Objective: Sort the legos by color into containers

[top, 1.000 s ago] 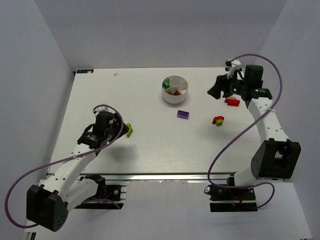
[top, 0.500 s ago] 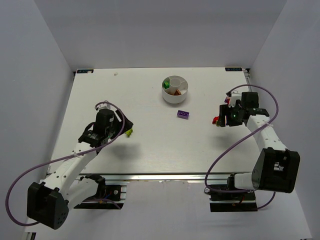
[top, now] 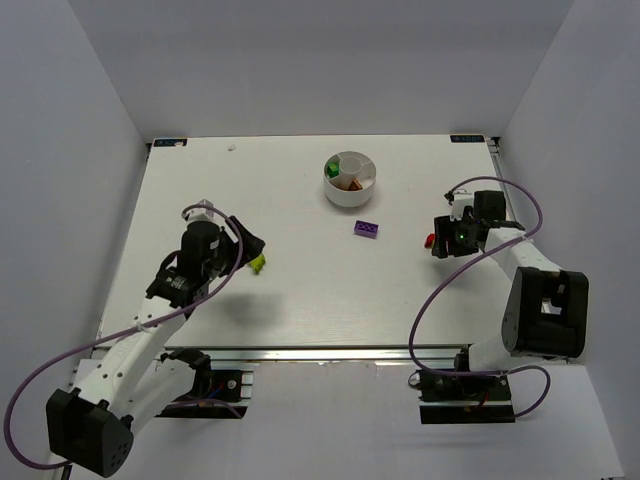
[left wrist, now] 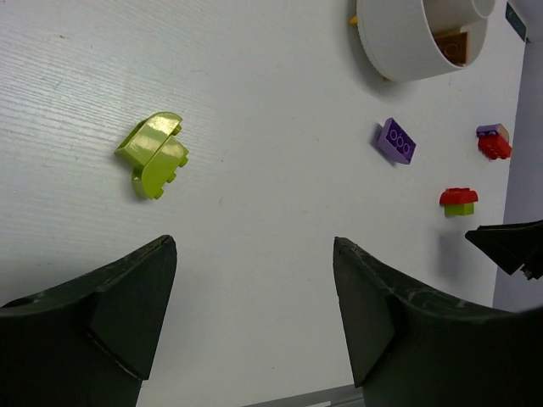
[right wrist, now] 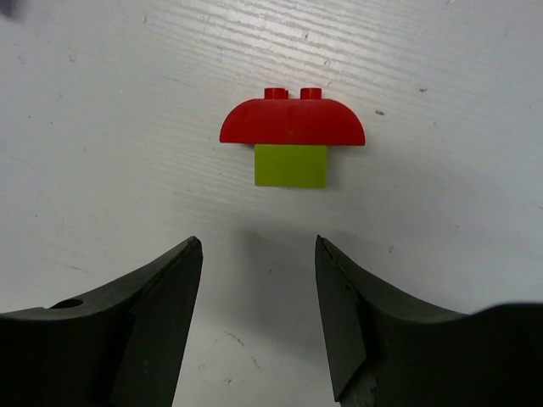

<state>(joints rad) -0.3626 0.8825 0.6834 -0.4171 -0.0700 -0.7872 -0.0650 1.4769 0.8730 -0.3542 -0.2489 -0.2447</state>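
Red plastic is showing in my right wrist view: a red-capped lego (right wrist: 293, 136), an arched red piece with 2 studs joined to a yellow-green block, is lying on the white table (top: 300, 300) just ahead of the right gripper (right wrist: 257, 250). That pincer is standing open with both fingers clear of the piece and nothing between them. From above I am seeing it at the table's right side, partly covering the same lego. The left wrist view is showing 1 more small red and purple piece (left wrist: 493, 142) lying near it, farther toward the right edge. Nearer the middle, a purple lego (top: 366, 229) is lying flat, just in front of the white dish (top: 348, 196). The dish is sitting at the far centre of the table, and its wedges are holding a green lego (top: 331, 171) and an orange lego (top: 352, 183). Well apart on the left, a yellow-green lego (left wrist: 154, 154) is lying tilted on its side. The left gripper (left wrist: 253, 254) is hovering beside it, jaws spread wide and gripping nothing, with the brick ahead of its left finger.
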